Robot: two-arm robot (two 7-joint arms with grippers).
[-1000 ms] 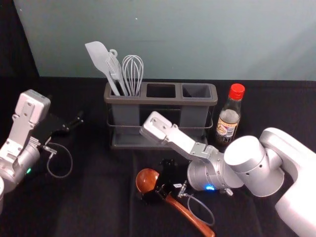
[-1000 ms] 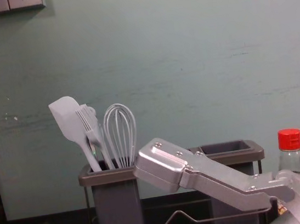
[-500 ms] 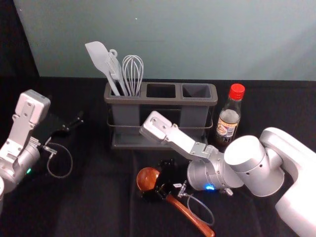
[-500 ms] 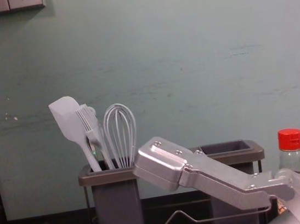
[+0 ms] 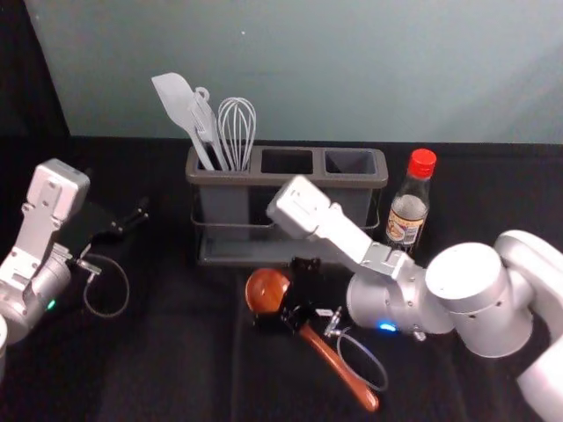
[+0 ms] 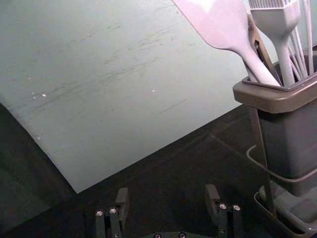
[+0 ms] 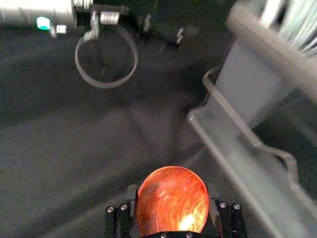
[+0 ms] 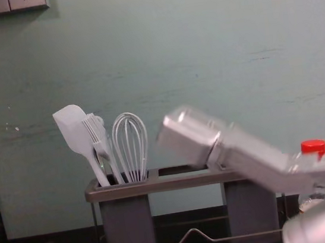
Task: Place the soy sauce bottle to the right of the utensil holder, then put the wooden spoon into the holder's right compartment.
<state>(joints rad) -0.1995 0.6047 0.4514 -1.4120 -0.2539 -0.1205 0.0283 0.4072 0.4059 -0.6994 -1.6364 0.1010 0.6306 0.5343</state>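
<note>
My right pincer (image 5: 293,315) is snug around the wooden spoon (image 5: 339,365) near its bowl, presumably so the handle can enter first. That handle slants toward the counter's (image 5: 176,360) near right corner. Along the far edge stands the utensil holder (image 5: 281,179), its right compartment (image 5: 350,162) empty for the spoon. The soy sauce bottle (image 5: 407,215) is upright just beside it, rightward, as asked. My left pincer (image 6: 166,192) idles wide, toward the left edge.

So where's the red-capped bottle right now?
In the head view, the soy sauce bottle stands upright on the right side, just to the right of the utensil holder.
</note>
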